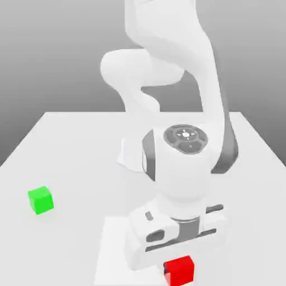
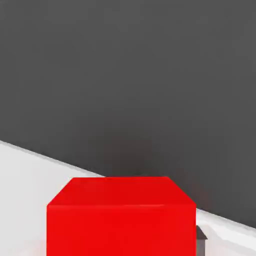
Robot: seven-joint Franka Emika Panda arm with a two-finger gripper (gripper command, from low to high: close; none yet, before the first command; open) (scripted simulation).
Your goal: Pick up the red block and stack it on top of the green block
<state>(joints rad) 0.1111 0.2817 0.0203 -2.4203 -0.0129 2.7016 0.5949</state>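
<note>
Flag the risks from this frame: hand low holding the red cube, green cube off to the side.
1. The red block is held between the fingers near the table edge, close to the dark floor in the hand view; a loose grip could let it fall off.
2. The block shows below the hand in the exterior view, but grasp alignment can't be confirmed there; an off-centre grip may twist it.
3. The green block lies far toward the exterior view's left; a long carry gives a weak grip time to slip.

red block (image 1: 180,271) | top visible below hand | lower part cropped in hand view
</note>
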